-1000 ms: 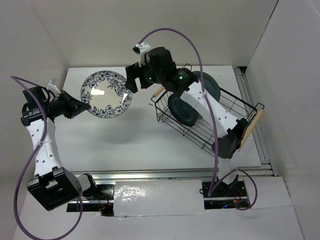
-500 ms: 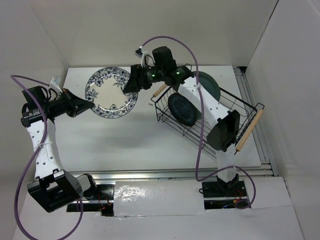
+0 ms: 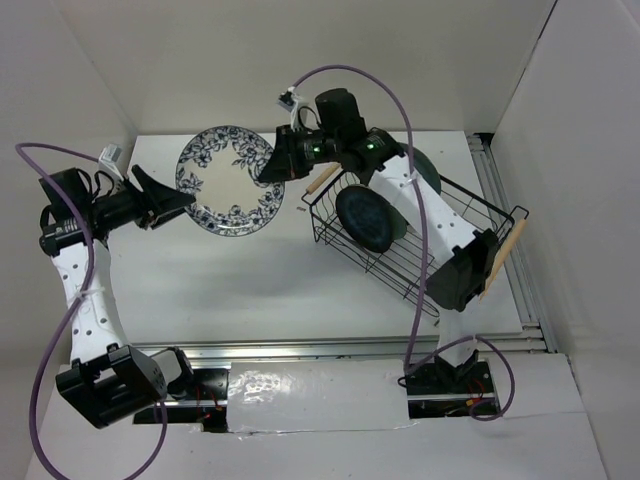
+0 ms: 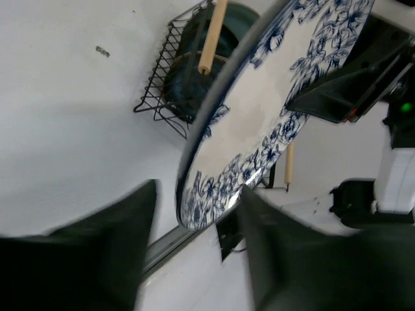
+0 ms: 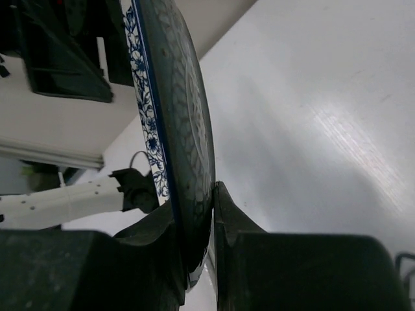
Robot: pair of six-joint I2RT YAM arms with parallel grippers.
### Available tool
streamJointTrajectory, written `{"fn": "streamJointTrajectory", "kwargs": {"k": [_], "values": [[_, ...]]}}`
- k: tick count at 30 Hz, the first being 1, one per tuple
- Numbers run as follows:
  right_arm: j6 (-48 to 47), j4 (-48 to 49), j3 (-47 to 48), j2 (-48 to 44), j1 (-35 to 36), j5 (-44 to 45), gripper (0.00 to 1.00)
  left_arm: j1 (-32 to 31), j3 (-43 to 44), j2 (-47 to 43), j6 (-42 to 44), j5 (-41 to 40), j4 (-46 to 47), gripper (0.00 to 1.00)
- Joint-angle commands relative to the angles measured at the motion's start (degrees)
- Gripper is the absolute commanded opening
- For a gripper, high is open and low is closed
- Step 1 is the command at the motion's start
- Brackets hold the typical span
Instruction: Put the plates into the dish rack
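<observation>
The white plate with blue floral pattern [image 3: 228, 180] hangs tilted above the table's back left. My right gripper [image 3: 276, 166] is shut on its right rim, and the rim [image 5: 185, 139] sits pinched between the two fingers [image 5: 228, 223]. My left gripper [image 3: 186, 200] stands open at the plate's left edge, its fingers [image 4: 104, 246] straddling the rim [image 4: 194, 210] without touching. The black wire dish rack [image 3: 470, 215] stands at the right, skewed. A dark navy plate [image 3: 368, 220] and a grey-teal plate [image 3: 428, 172] stand on edge in it.
The rack's wooden handles [image 3: 505, 255] [image 3: 322, 180] stick out at both ends. White walls close in the table on the left, back and right. A metal rail [image 3: 300, 350] runs along the near edge. A small dark speck [image 3: 302, 210] lies beside the rack.
My left gripper has opened and let go of the floral plate. My right gripper has closed on the plate's right rim. The plate has shifted slightly right and back.
</observation>
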Motion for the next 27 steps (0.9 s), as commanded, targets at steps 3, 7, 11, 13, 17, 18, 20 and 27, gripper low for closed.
{"fn": "streamJointTrajectory", "kwargs": {"k": [3, 7, 11, 13, 17, 18, 20, 27], "values": [[-8.77, -0.23, -0.46, -16.13, 0.07, 15.98, 0.00, -0.30, 4.64, -1.18, -1.39, 8.37, 3.11, 0.94], [-14.67, -1.54, -3.70, -24.76, -0.01, 32.48, 0.00, -0.30, 6.57, -0.83, -0.95, 5.83, 1.62, 0.99], [-20.91, -1.99, -9.76, -32.58, 0.07, 44.73, 0.00, -0.13, 5.70, -0.21, -1.47, 4.67, 1.70, 0.99], [-25.30, 0.45, -17.03, -37.92, 0.25, 48.95, 0.00, -0.13, 5.17, 0.05, -1.65, 4.67, 1.70, 0.99], [-32.25, 6.18, -29.88, -45.24, 0.51, 59.84, 0.00, -0.21, 3.85, 0.14, -2.53, 3.62, 2.58, 0.99], [-34.87, 7.67, -34.17, -47.43, 0.43, 60.56, 0.00, -0.13, 3.50, 0.14, -2.88, 3.36, 2.76, 0.99], [-37.69, 10.83, -39.11, -49.46, 0.08, 61.36, 0.00, -0.21, 2.19, -0.21, -4.90, 2.04, 4.93, 0.99], [-40.87, 15.68, -51.17, -52.46, -0.89, 61.10, 0.00, -0.13, -2.48, -0.56, -5.44, 2.04, 6.63, 0.99]]}}
